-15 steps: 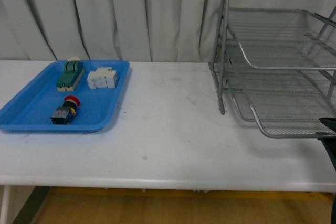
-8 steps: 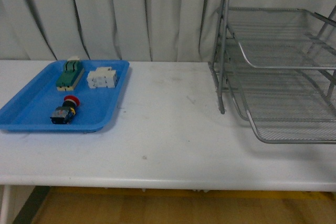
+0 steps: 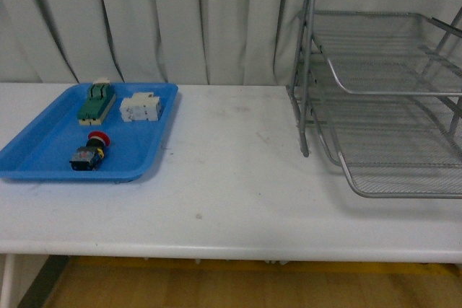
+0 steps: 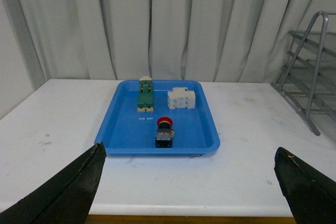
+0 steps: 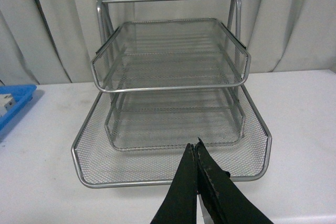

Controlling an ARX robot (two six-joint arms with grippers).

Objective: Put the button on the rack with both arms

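The dark gripper tip seen at the front view's right edge a second ago is gone. The button [image 3: 89, 153] lies on its side near the blue tray's [image 3: 43, 151] front, long axis front to back, red cap toward the curtain [image 3: 180, 19]. The left gripper [image 4: 189, 150] is spread wide. The right gripper [image 5: 196, 149] is pressed together before the rack [image 5: 168, 85].

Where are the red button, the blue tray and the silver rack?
button [image 3: 89, 151]: front view, middle of its body.
blue tray [image 3: 43, 151]: front view, bare floor.
rack [image 3: 404, 158]: front view, lowest tier's bare mesh.
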